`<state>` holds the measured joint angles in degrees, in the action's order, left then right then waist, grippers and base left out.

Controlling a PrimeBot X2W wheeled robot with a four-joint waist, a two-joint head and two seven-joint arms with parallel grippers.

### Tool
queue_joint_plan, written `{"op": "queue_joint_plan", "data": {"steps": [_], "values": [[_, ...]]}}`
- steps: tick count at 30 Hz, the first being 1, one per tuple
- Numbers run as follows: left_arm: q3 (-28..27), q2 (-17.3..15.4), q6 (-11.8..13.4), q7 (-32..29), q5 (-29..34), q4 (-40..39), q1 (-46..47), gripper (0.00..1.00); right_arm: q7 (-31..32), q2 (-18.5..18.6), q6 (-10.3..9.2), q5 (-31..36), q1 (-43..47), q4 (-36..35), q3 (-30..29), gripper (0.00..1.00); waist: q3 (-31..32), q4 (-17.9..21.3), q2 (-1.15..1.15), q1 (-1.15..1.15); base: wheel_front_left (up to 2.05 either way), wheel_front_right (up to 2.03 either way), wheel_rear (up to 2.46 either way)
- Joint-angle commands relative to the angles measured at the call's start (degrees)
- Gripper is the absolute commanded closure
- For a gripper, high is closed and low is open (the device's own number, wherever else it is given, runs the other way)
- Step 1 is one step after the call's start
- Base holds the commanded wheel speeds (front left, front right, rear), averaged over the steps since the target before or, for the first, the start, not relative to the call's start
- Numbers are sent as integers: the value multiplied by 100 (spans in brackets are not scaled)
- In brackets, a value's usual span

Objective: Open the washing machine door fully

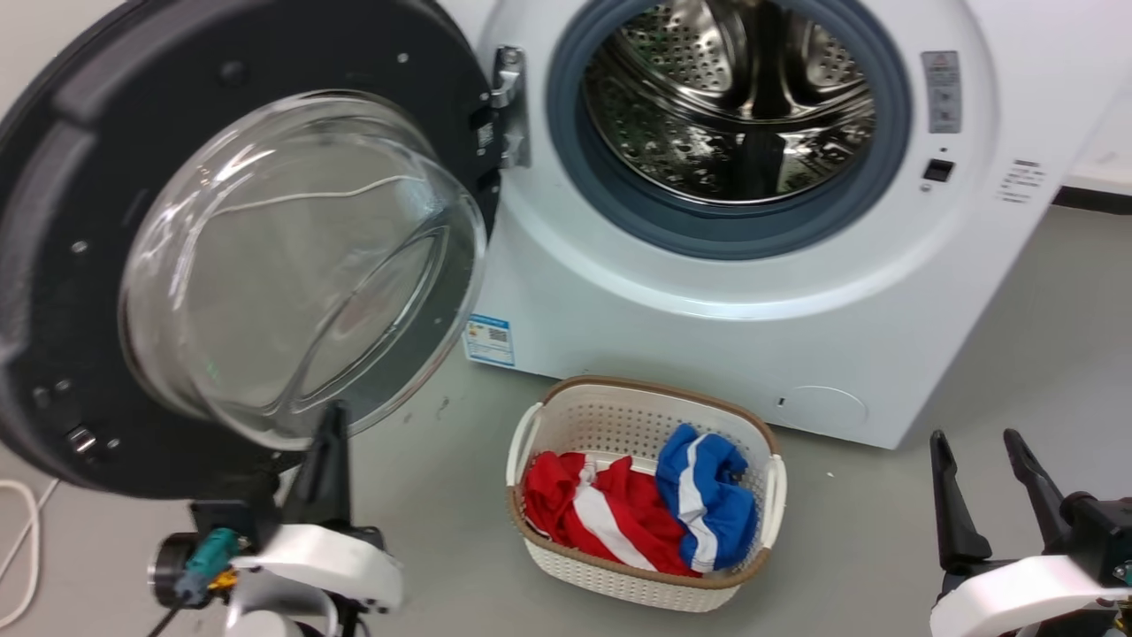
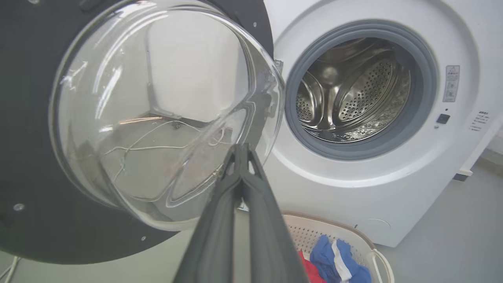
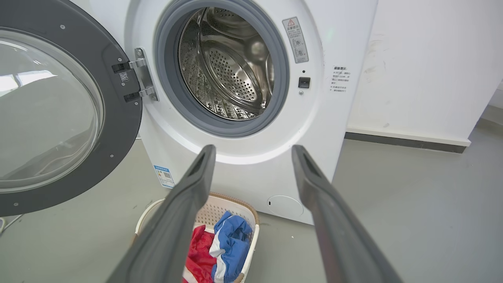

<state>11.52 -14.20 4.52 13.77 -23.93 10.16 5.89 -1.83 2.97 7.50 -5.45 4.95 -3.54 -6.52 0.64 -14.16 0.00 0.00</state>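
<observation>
Hanging wide off its hinge (image 1: pixel 508 106) on the left side of the washing machine (image 1: pixel 707 301), the washing machine door (image 1: pixel 53 265) turns its inner face and bulging glass window (image 1: pixel 292 265) toward the robot. The steel drum (image 1: pixel 734 97) lies bare in the machine's round opening. By the look of it the door is open most of the way, with perhaps a little swing left.

The risk from here lies in the contact. The left gripper (image 1: pixel 327 433) has its two dark fingers pressed together, with nothing between them, and their tips point at smooth, curved glass. A push there could skid off the bowl and let the door drift back toward the washing machine. A push carried past the end of the door's travel would load the hinge. A laundry basket (image 1: pixel 566 416) of red and blue clothes stands on the floor just in front of the washing machine, where a low-swinging arm could knock it.

The door stands above and beyond the left gripper. In the head view the closed fingers rise to the lower rim of the glass window. In the left wrist view the tips overlap the bowl's lower edge on the side nearer the washing machine – whether they touch it cannot be told. The right gripper (image 1: pixel 975 440) is low before the washing machine's right-hand side, well apart from the door. Its fingers are spread wide and hold nothing.
</observation>
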Motion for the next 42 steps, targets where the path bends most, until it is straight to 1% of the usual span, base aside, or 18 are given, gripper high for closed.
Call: {"op": "queue_joint_plan", "data": {"steps": [1, 2, 5, 7, 11, 13, 14, 18, 23, 42], "values": [[133, 85, -42, -24, 6, 11, -81, 100, -28, -14, -1, -30, -10, 43, 21, 0, 11, 261, 0, 0, 0, 0, 0], [133, 85, -42, -24, 6, 11, -81, 100, -28, -14, -1, -30, -10, 43, 21, 0, 11, 261, 0, 0, 0, 0, 0], [315, 159, -94, -29, 91, 99, -13, 100, -55, -14, -1, -31, -82, 93, 64, 0, -11, 553, 0, 0, 0, 0, 0], [396, 147, -94, -27, 165, 202, 53, 100, -71, -14, -1, -12, -139, 124, 137, 0, -34, 774, 0, 0, 0, 0, 0], [522, 152, -114, -21, 271, 398, 158, 35, -105, -14, -1, -23, -165, 181, 182, 0, -70, 1149, 0, 0, 0, 0, 0], [560, 140, -100, -8, 311, 478, 176, 10, -121, -15, -1, -24, -168, 209, 199, 0, -73, 1308, 0, 0, 0, 0, 0], [560, 137, -81, -2, 312, 510, 175, 0, -124, -15, -1, -18, -167, 221, 217, 0, -75, 1387, 0, 0, 0, 0, 0], [518, 143, -14, 30, 309, 591, 178, 0, -129, 37, -1, -63, -248, 284, 263, 0, -96, 1629, 0, 0, 0, 0, 0], [476, 147, 27, 69, 299, 665, 182, 0, -189, 80, -1, -94, -287, 349, 336, 0, -90, 1748, 0, 0, 0, 0, 0], [320, 115, 88, 136, 285, 666, 281, 0, -320, 195, -1, -191, -437, 514, 429, 0, -214, 1674, 0, 0, 0, 0, 0]]}}
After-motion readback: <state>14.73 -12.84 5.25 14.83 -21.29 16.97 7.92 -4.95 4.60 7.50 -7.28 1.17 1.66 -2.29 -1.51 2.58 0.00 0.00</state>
